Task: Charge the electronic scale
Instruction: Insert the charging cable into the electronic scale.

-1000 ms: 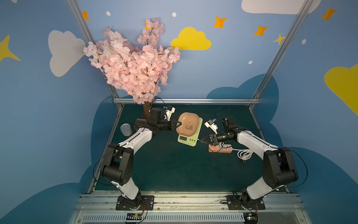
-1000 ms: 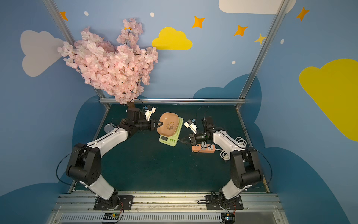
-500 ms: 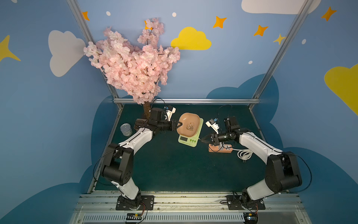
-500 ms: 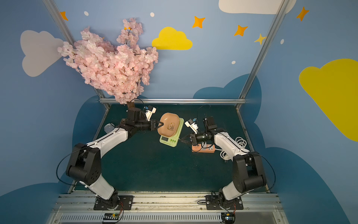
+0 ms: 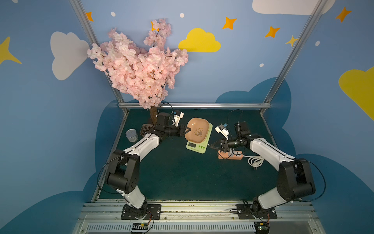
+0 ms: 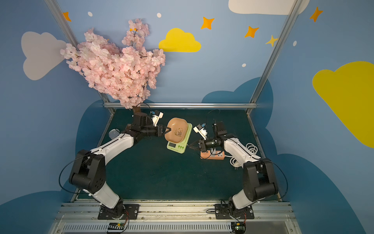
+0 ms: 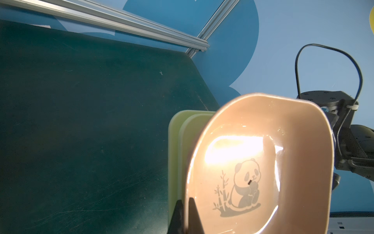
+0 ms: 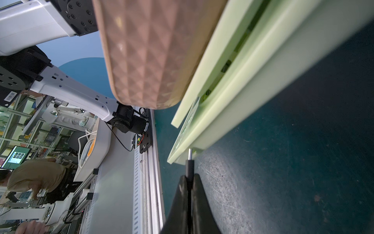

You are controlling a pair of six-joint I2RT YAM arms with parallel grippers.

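Plug-in step: your left gripper [image 5: 187, 130] pinches the pink panda dish [image 5: 199, 129], right gripper [image 8: 188, 181] clamps the black metal-tipped plug [image 8: 189, 166]; nudge it into the pale-green scale [image 5: 196, 147].

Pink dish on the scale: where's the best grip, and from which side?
Pinch the rim of the pink dish on the left arm's side, one finger inside, one outside, coming in low from the left. Its thin raised wall suits a narrow pinch; the left claw is shut there. The far side is crowded: the right claw holds a plug at the scale.
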